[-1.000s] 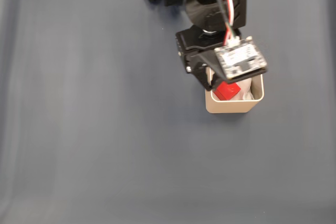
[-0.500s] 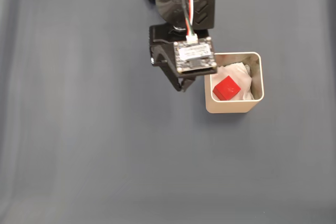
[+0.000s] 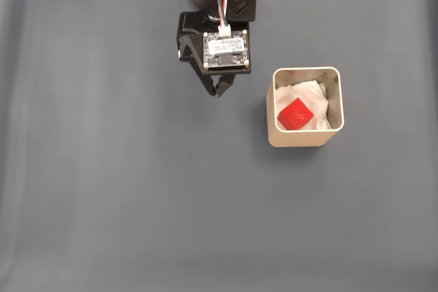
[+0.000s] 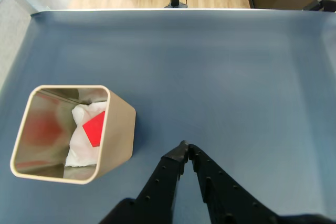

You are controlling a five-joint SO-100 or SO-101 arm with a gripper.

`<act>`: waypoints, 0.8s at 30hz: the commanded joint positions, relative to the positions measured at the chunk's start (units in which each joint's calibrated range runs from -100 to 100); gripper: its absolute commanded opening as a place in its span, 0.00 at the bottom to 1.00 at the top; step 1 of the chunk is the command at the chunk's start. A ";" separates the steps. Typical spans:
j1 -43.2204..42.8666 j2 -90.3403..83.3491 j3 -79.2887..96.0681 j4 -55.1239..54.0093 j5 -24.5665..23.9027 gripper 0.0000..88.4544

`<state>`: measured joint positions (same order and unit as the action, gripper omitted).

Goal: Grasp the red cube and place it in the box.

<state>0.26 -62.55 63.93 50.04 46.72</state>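
Fingertips of the gripper (image 4: pixel 185 148) meet at the bottom of the wrist view, pressed together with nothing between them. Beyond them and to the left in that view stands the box (image 4: pixel 119 129), well apart from the tips, and the cube (image 4: pixel 95 128) shows inside it as a red patch on the white padding (image 4: pixel 81 145). From the fixed view the cube (image 3: pixel 295 114) sits tilted on the padding, inside the walls of the box (image 3: pixel 301 139), with the gripper (image 3: pixel 219 91) off to the left over the bare blue mat (image 3: pixel 102 169). The placing looks done. What risk remains is slight: a sweep of the arm back toward the box could clip its thin wall and tip it, spilling the cube.
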 commanded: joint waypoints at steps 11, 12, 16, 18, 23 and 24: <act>1.12 -17.11 17.47 -0.84 0.78 0.00; 1.12 -18.15 18.65 -0.76 0.78 0.00; 1.19 -22.39 23.12 0.14 0.39 0.00; 1.41 -24.38 24.76 1.38 0.34 0.00; 2.12 -28.02 28.50 3.26 0.34 0.00; 2.12 -28.62 29.14 3.59 0.34 0.00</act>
<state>1.92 -89.48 92.71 52.88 47.20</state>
